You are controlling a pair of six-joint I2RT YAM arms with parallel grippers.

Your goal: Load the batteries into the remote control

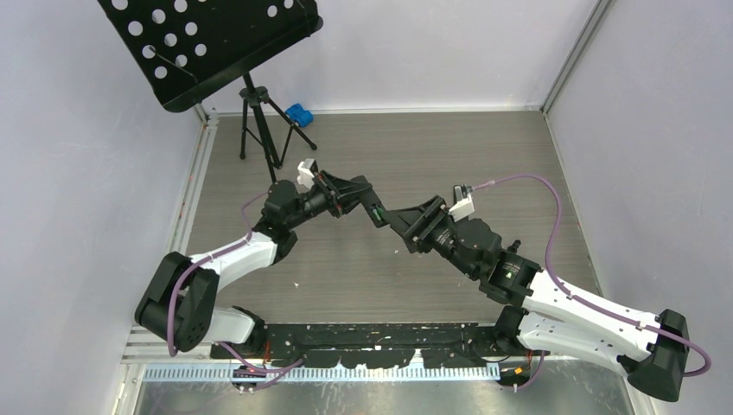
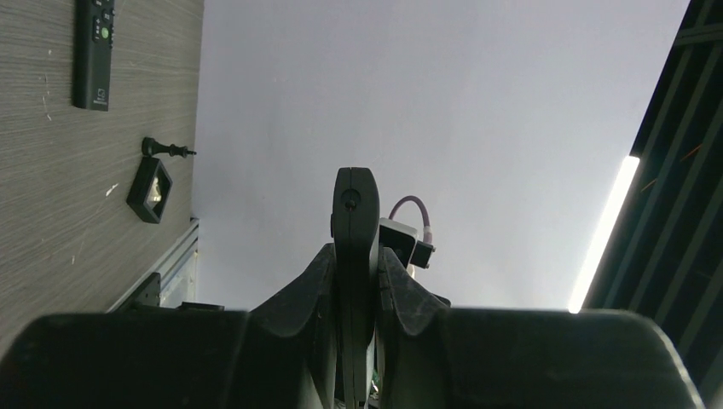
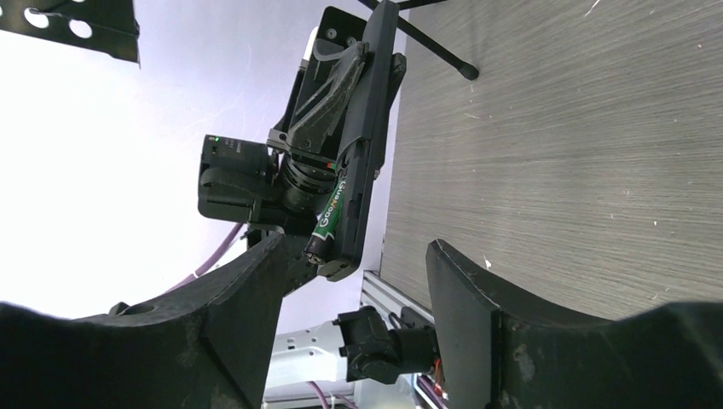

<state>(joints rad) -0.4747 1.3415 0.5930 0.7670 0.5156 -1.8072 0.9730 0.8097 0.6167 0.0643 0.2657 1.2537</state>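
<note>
My left gripper (image 1: 361, 197) holds the black remote control (image 1: 373, 210) up in the air over the middle of the table. In the left wrist view the remote control (image 2: 355, 221) stands edge-on, with the left gripper (image 2: 355, 256) shut on its sides. The right wrist view shows the remote control (image 3: 375, 102) with its battery bay bare. A dark green battery (image 3: 328, 217) lies slanted in that bay, its lower end sticking out. My right gripper (image 3: 356, 247) is open, just short of the remote's lower end, with nothing between its fingers. From above, the right gripper (image 1: 399, 223) faces the remote's tip.
A black music stand (image 1: 207, 43) on a tripod (image 1: 259, 121) occupies the back left, with a small blue object (image 1: 299, 113) beside it. A second black remote (image 2: 94, 51) and a small black square piece (image 2: 150, 189) lie on the wooden table. Pale walls close in the sides.
</note>
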